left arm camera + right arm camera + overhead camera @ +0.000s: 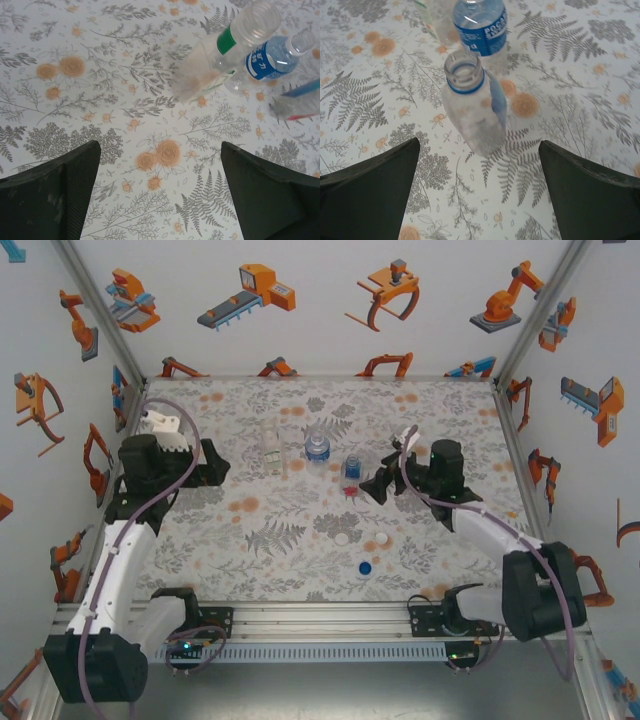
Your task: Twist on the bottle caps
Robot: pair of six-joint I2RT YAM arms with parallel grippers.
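Floral-print table cover (300, 520), top view: three bottles stand upright in a row mid-table. From the left they are the tall narrow clear plastic bottle (272, 448), the rounder blue-labelled water bottle (317, 450) and the short blue-tinted bottle (351, 472), red at its base. Caps lie loose nearer the arm bases: first white round cap (343, 538), second white round cap (380, 537), and the blue round cap (365, 567) closest to the bases. Left gripper (213, 462) is left of the tall bottle, apart from it. Right gripper (378, 483) is just right of the short one.

Left wrist: left gripper (160, 200) jaws spread wide, only cloth between them. Tall bottle (235, 40), mouth uncapped, water bottle (272, 57) and short bottle (300, 100) sit upper right.

Right wrist: right gripper (480, 195) jaws wide, gripping nothing. Short bottle (470, 100) is dead ahead, neck uncapped, clear of both fingers. Water bottle (482, 30) is behind it.
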